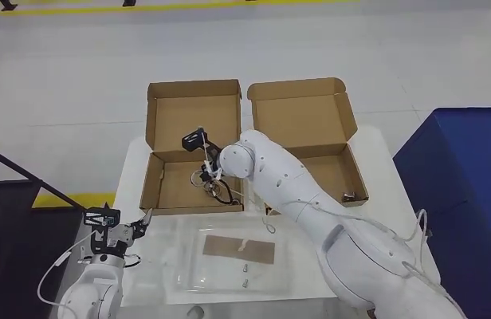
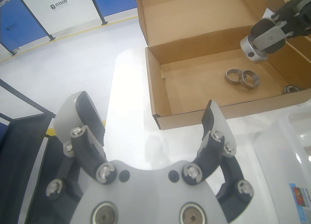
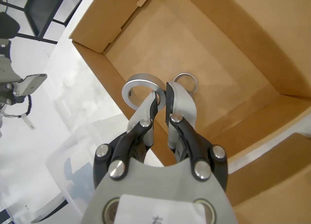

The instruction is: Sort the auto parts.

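Silver collar (image 3: 126,92) in right jaws above left box (image 2: 243,108), 3 rings (image 2: 248,85) inside

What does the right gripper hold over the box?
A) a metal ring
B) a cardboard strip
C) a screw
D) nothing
A: the right gripper is shut on the wall of a metal ring, one finger inside it and one outside, above the box.

Silver collar (image 3: 142,80) gripped aloft — three rings (image 2: 250,85) boxed.
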